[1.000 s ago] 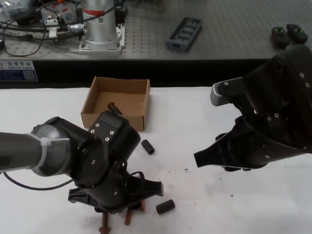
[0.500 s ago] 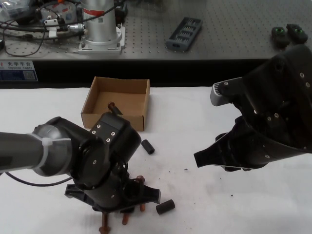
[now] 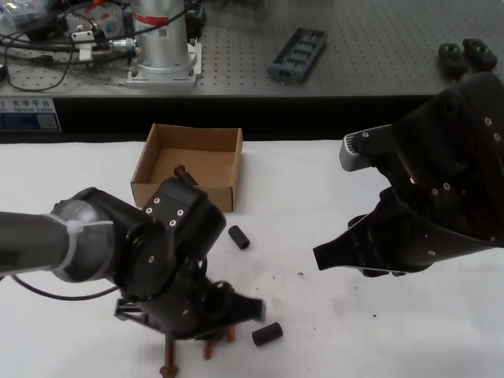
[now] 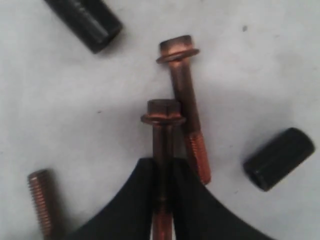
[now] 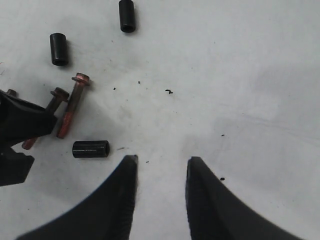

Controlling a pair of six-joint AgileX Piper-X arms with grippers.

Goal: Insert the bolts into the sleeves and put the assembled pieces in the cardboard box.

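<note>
Silver post [image 3: 161, 39] on perforated bench [image 3: 378, 47] (cables [image 3: 43, 41] beside); grey rack [image 3: 298, 53] nearby

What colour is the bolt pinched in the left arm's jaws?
The bolt is coppery reddish-brown, clearest in the left wrist view.

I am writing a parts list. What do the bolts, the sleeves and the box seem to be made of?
The bolts look like metal with a copper-coloured finish: reddish sheen, cut threads. The sleeves are matte black, perhaps blackened metal or plastic; the look leaves it open. The box is plain brown cardboard, dull, with folded walls.
</note>
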